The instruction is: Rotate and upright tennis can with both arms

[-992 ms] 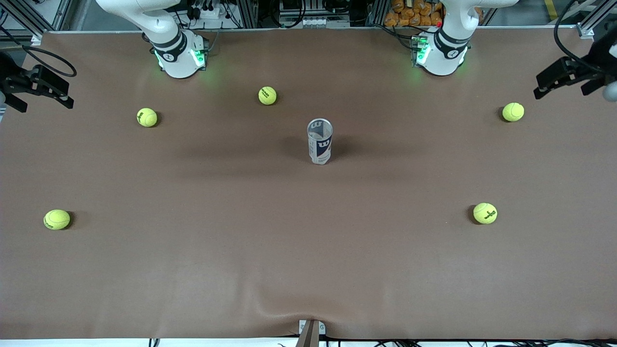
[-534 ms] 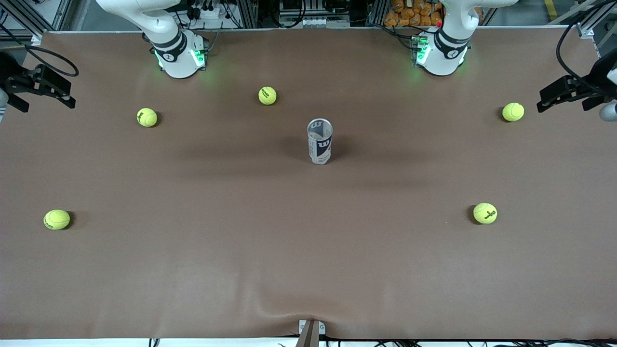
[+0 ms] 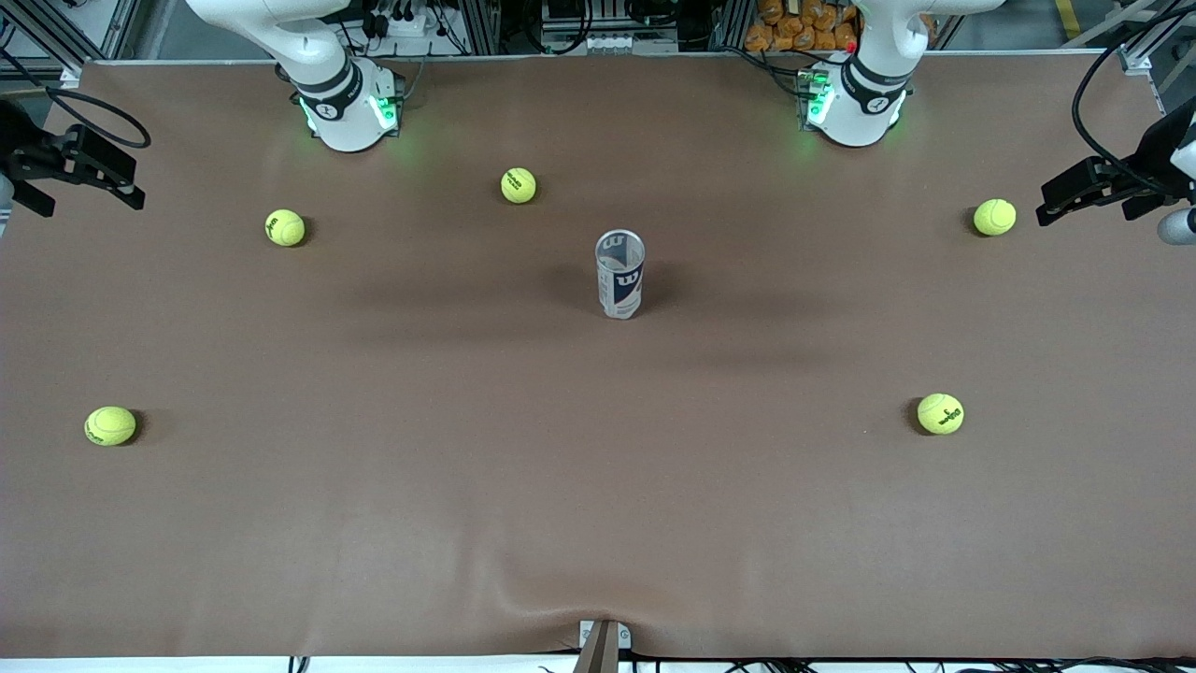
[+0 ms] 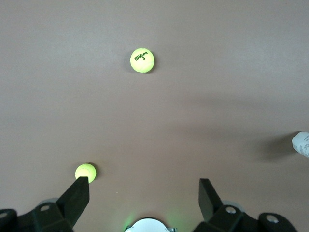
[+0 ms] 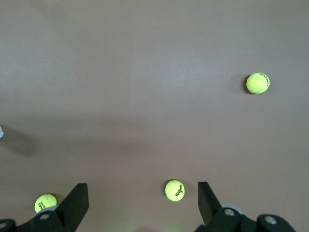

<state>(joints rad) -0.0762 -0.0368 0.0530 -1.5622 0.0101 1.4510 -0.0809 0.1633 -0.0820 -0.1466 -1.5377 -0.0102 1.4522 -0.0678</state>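
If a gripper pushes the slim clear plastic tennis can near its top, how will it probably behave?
The slim clear plastic tennis can stands upright on a small base on the brown table, so it would probably tip rather than slide. It looks empty, so likely light. Once on its side, the round body would probably roll.

1. Tennis can (image 3: 620, 274): slim clear plastic cylinder, white-and-navy label bearing a "W" logo, silvery rim.
2. Pose: standing upright on its base, open mouth upward, apparently empty.
3. Location: mid-bench (image 3: 598, 486), free-standing and untouched, between the two arms' ends.
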